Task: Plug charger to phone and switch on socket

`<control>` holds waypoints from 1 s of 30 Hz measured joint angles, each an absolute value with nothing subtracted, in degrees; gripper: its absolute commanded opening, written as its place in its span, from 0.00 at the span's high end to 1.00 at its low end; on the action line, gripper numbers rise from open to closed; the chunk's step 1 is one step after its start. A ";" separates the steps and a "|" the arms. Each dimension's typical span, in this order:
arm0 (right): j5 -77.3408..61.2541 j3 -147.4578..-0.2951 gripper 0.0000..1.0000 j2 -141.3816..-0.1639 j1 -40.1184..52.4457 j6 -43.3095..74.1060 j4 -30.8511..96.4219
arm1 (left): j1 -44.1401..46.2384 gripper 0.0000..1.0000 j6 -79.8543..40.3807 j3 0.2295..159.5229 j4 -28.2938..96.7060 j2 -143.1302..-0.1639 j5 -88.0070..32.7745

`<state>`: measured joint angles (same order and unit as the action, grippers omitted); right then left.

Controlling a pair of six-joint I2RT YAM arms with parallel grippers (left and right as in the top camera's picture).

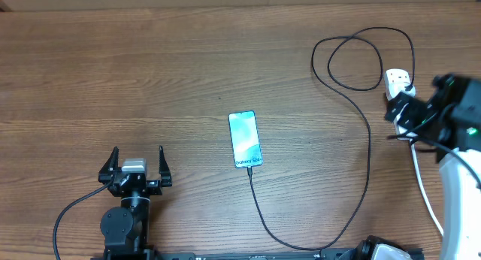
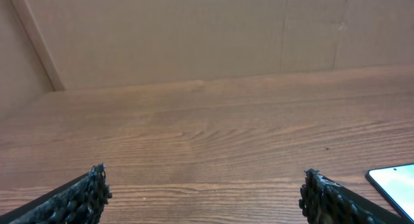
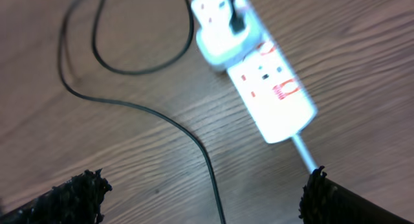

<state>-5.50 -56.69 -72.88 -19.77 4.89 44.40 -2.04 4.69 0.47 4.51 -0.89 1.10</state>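
Note:
The phone (image 1: 246, 139) lies flat mid-table with its teal screen up; its corner shows in the left wrist view (image 2: 396, 184). The black charger cable (image 1: 367, 151) runs from the phone's near end, curves right, loops at the back and ends in a plug on the white socket strip (image 1: 399, 83). In the right wrist view the strip (image 3: 259, 68) shows red-marked switches, with the black plug (image 3: 234, 17) in an outlet and the cable (image 3: 200, 143) below. My right gripper (image 1: 406, 113) is open, hovering over the strip. My left gripper (image 1: 137, 161) is open and empty, left of the phone.
The strip's thick white cord (image 1: 426, 192) runs toward the table's near right edge under my right arm. A cardboard wall (image 2: 194, 36) stands behind the wooden table. Bare wood (image 1: 150, 72) spans the left and back.

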 measured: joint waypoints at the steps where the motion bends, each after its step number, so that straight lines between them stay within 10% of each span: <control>1: -5.85 -54.33 0.00 -72.88 -19.77 4.86 42.78 | -2.04 0.00 4.69 0.47 4.40 -0.86 1.10; 30: -13.06 -4.32 0.00 -64.14 -15.57 4.23 -15.35 | -2.04 0.00 4.69 0.47 4.47 -0.86 1.10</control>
